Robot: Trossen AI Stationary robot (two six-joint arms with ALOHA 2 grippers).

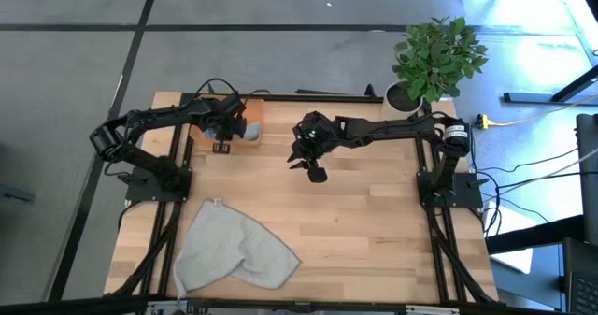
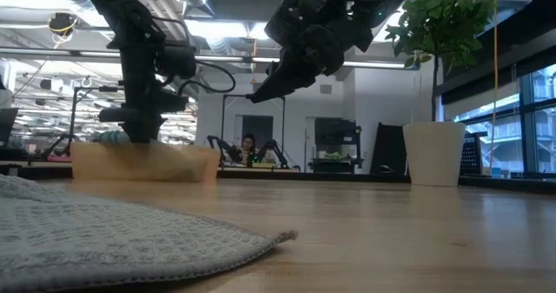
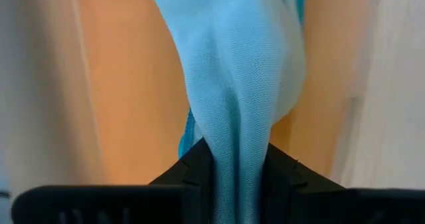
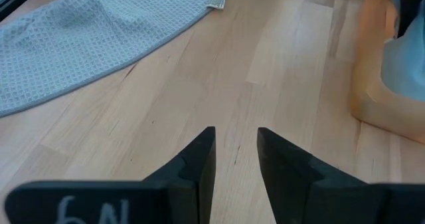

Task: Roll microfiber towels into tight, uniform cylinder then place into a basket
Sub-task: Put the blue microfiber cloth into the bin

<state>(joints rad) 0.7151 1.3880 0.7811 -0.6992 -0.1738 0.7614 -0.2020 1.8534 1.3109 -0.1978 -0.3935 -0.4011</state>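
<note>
— Two towels are in our sight, yes? Where do we find each?

— We see the teal-blue towel (image 3: 232, 84) pinched between the fingers of the left end effector (image 1: 224, 126), which hangs over the orange basket (image 1: 250, 119) at the far left of the wooden surface (image 1: 355, 221). In the left wrist view the cloth drapes from the clenched fingers with the basket's orange floor behind it.

— And the grey-green towel (image 1: 229, 250)?

— We see it lying loose and rumpled on the near left part of the surface, well apart from the basket, one corner folded over.

— What of the right end effector (image 1: 316, 170)?

— We find it raised above the middle of the surface, between basket and plant pot (image 1: 404, 96). Its two fingers (image 4: 196, 164) stand parted with only a narrow gap, grasping nothing; bare wood shows between them.

— Anything past the surface?

— We make out a person (image 2: 249, 145) seated far back in the room.
</note>
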